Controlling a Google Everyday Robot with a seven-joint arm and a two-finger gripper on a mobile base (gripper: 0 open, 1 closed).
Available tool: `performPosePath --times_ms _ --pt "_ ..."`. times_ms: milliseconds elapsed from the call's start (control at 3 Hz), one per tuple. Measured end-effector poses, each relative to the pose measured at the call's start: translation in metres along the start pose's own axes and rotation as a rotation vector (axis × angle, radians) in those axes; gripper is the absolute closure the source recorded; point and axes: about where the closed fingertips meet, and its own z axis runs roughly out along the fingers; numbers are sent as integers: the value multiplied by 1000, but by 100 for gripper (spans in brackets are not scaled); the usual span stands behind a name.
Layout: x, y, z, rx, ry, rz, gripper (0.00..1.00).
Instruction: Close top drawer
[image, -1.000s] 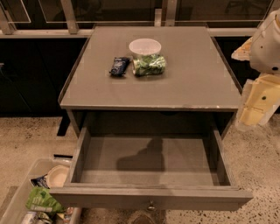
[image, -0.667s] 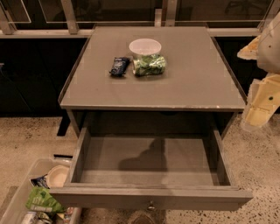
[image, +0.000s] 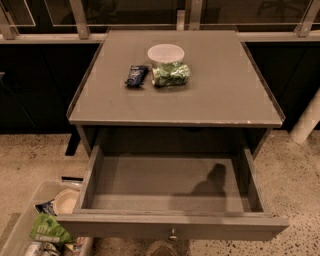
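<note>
Drawer: top drawer (image: 165, 182) pulled out from under the table (image: 225, 100), knob (image: 173, 233) facing the camera, long side running left to right.
Gripper: out of sight; opening and hold cannot be told.
Writing: dark packet (image: 136, 75) and green can (image: 170, 74) below the white bowl (image: 165, 52), print unreadable.
Cut off: bin (image: 25, 220) lower left; white tube (image: 305, 120) at right.

**3 items on top, 1 bin below**

A white bowl (image: 165, 52) sits on the grey tabletop (image: 225, 90), a green can (image: 170, 74) touching its front and a dark blue packet (image: 136, 75) just left of that. At lower left, a clear bin (image: 21, 224) on the speckled floor (image: 30, 155) holds a pale dish (image: 65, 200) and a green bag (image: 47, 231).
</note>
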Motion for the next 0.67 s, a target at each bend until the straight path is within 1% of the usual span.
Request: performPosePath --times_ms 333,667 --pt "61 7 21 -9 -17 48 0" --pt "118 30 79 -62 -126 82 0"
